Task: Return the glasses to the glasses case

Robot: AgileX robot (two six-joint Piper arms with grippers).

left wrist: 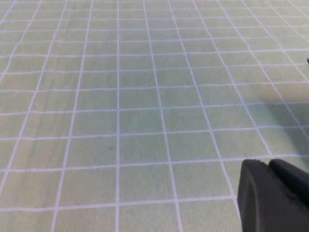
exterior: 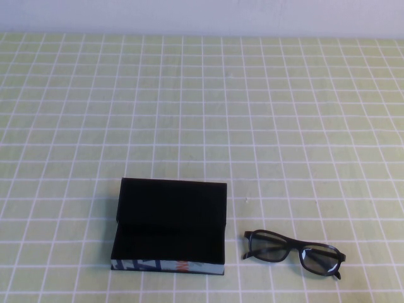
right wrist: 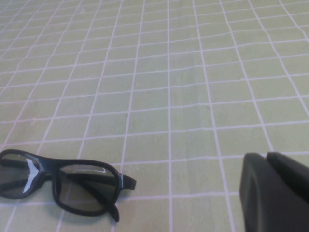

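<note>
The glasses case (exterior: 170, 202) lies open at the front left of the table, its lid folded back and its black inside empty, with a blue, white and orange strip (exterior: 169, 267) along the front edge. The black glasses (exterior: 295, 245) lie on the cloth just right of the case, apart from it. They also show in the right wrist view (right wrist: 84, 189). My left gripper (left wrist: 268, 163) is shut and empty above bare cloth. My right gripper (right wrist: 265, 155) is shut and empty, off to the side of the glasses. Neither gripper shows in the high view.
A green tablecloth (exterior: 202, 113) with a white grid covers the whole table. A pale wall runs along the far edge.
</note>
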